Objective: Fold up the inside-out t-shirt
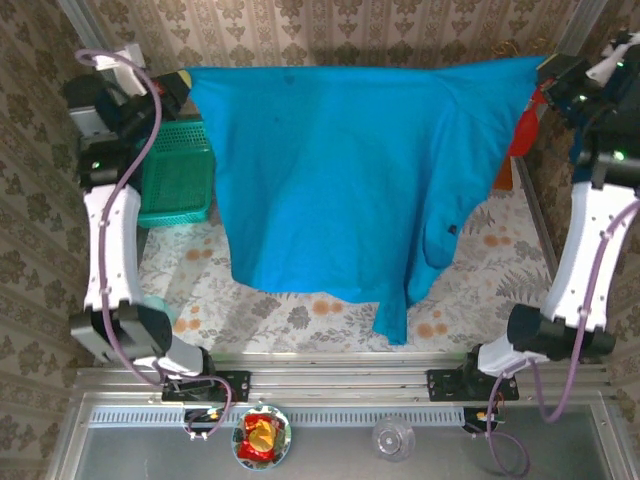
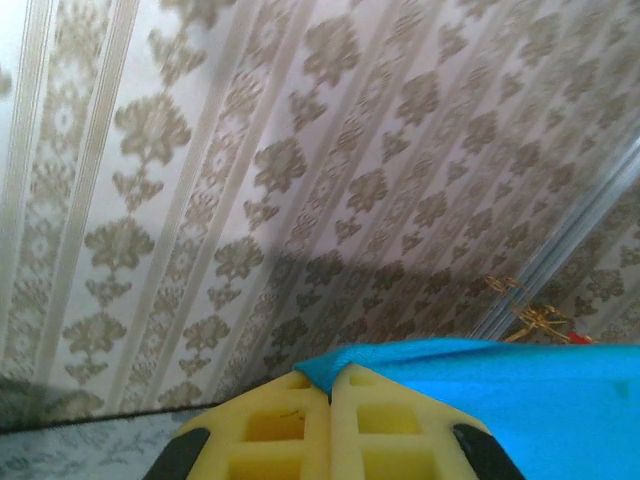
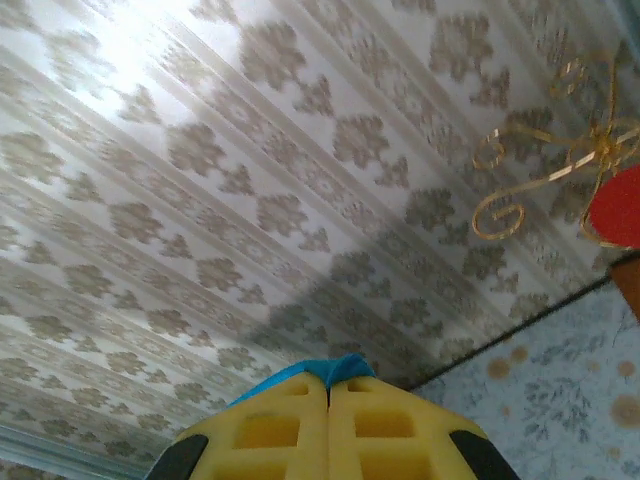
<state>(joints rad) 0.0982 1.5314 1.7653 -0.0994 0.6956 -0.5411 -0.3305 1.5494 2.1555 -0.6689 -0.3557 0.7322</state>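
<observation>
The top camera looked steeply down from behind the arm bases onto the floral-clothed table (image 1: 300, 315), each wrist camera sat close behind its yellow foam-padded left gripper (image 2: 330, 390) or right gripper (image 3: 328, 390) facing beige damask wallpaper (image 2: 250, 200), and all shared the blue-teal cloth t-shirt (image 1: 330, 170).

Left arm (image 1: 110, 250): raised, reaching far left.
Left gripper (image 2: 330, 392): fingers pressed together, pinching shirt (image 1: 340, 170) corner.
Right arm (image 1: 590, 250): raised, reaching far right.
Right gripper (image 3: 328, 388): fingers together, pinching shirt corner.

Left tool (image 2: 330, 395) yellow pads pinched on t-shirt (image 2: 520, 400) corner, patterned wallpaper (image 2: 250, 180) behind
</observation>
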